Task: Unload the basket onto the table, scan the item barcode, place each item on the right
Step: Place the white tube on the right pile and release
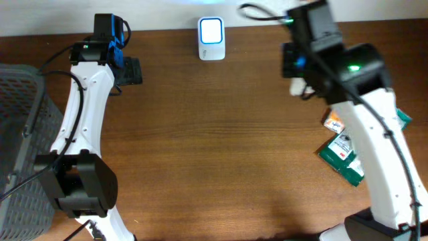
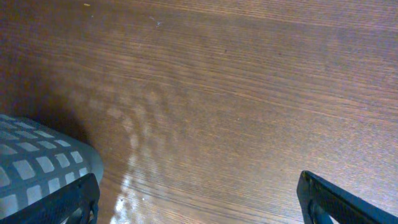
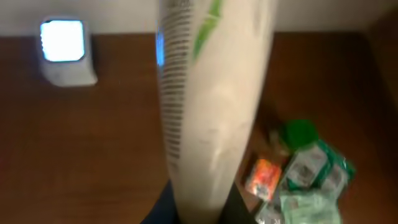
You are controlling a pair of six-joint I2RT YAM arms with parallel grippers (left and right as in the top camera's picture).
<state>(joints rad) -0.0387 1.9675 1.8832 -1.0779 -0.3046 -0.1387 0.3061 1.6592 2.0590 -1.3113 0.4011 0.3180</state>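
At the counter's left edge sits a grey mesh basket, cut off by the frame, so what it holds cannot be told. The left wrist view catches only one rounded corner of it.

Near the basket, the left hand hangs over bare wood with its fingers spread wide. Only the two dark fingertips show at the bottom corners of that view.

The right hand is clamped on the item, a white pouch, up at the far right of the counter and right of the scanner. From the right wrist the pouch stands upright and fills the middle, hiding most of the hand below it. A column of fine dark lines runs down its left edge beside a green streak. All of it is too blurred to read.

The scanner is white with a lit blue-white face.

Loose on the counter by the right arm lies a heap of packets, green and white, with an orange one beside them. Their labels are too small to read.
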